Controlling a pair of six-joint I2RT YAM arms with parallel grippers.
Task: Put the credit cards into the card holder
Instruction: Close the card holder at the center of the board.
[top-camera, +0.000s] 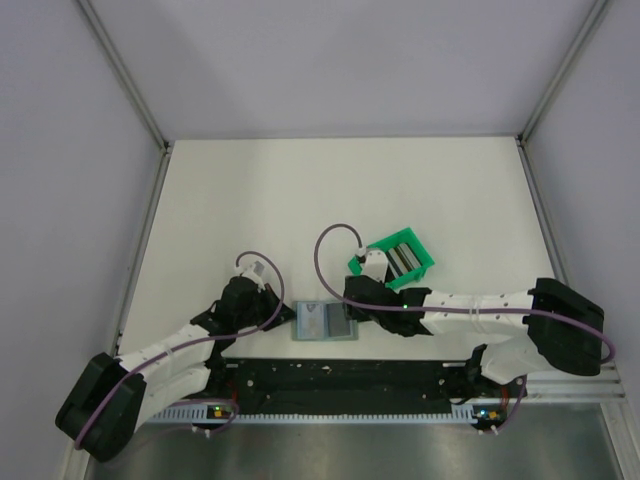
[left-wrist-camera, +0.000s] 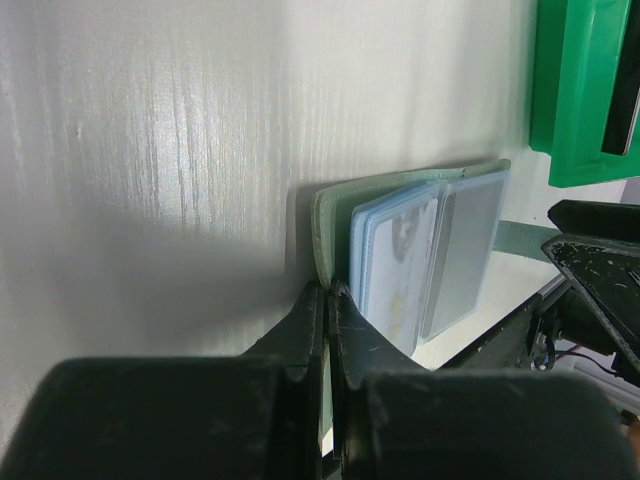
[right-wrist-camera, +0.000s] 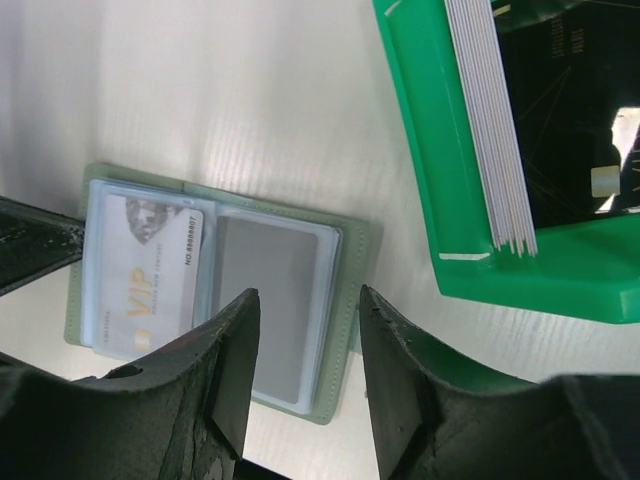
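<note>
The card holder (top-camera: 325, 322) lies open near the table's front edge, grey-green outside, light blue sleeves inside. A whitish VIP card (right-wrist-camera: 150, 270) sits in its left sleeve and a grey card (right-wrist-camera: 270, 300) in its right sleeve. My left gripper (left-wrist-camera: 328, 292) is shut on the holder's left cover edge (left-wrist-camera: 330, 225), and it shows at the holder's left side (top-camera: 283, 318) in the top view. My right gripper (right-wrist-camera: 305, 300) stands open just over the holder's right half, with nothing between its fingers. More credit cards (right-wrist-camera: 490, 120) stand on edge in a green bin, beside a black card (right-wrist-camera: 570, 100).
The bright green open bin (top-camera: 392, 258) stands tilted just behind the right gripper (top-camera: 352, 305), to the right of the holder. A black rail (top-camera: 340, 375) runs along the table's near edge, close below the holder. Grey walls enclose the white table on three sides.
</note>
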